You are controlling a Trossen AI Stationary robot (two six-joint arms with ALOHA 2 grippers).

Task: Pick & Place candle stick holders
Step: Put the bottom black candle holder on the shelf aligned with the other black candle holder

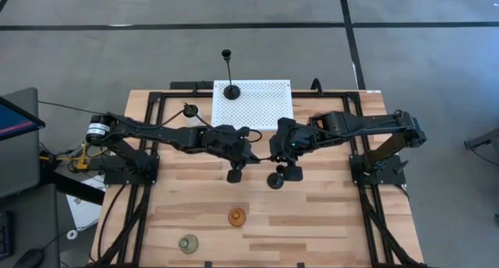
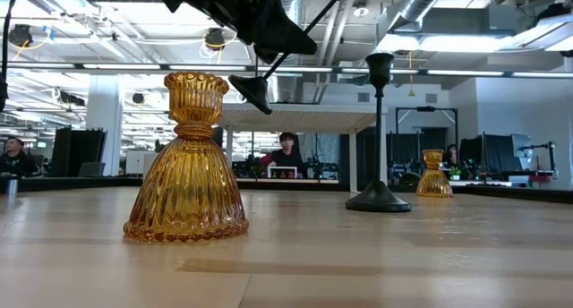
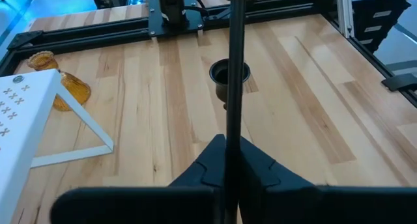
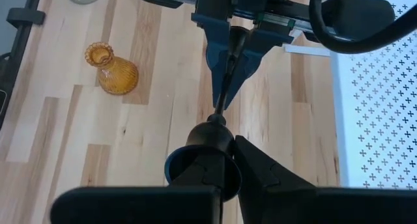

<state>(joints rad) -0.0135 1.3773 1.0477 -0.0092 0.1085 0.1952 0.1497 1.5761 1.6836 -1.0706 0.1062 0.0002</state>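
A black thin-stemmed candle holder (image 4: pixel 225 87) is held in the air between both grippers, tilted, its round base (image 2: pixel 251 90) lower. My left gripper (image 3: pixel 228 149) is shut on its stem. My right gripper (image 4: pixel 233 146) is shut at its cup end. A second black holder (image 2: pixel 376 147) stands on its base on the table below them (image 1: pixel 277 179). A third stands on the white perforated stand (image 1: pixel 231 89). One amber glass holder (image 1: pixel 236 216) and the clear-grey one (image 1: pixel 188 242) stand near the front edge. The other amber one (image 3: pixel 65 87) stands by the stand. My left gripper pinches the stem (image 3: pixel 229 120) between its two fingers, which lie across it and slant down from the table's left. The holder is clear of the table, its base (image 1: pixel 234 175) just beyond the fingers. My right gripper holds the same holder at the knob under its cup (image 4: pixel 210 136), coming from the table's right. The cup (image 4: pixel 189 167) lies over one finger and hides the exact place of contact.
The white stand (image 1: pixel 265 104) fills the far middle of the table, one white leg (image 3: pixel 85 129) reaching toward the middle. Black frame rails run along the table's sides. There is bare wood at the front right. People sit in the room behind.
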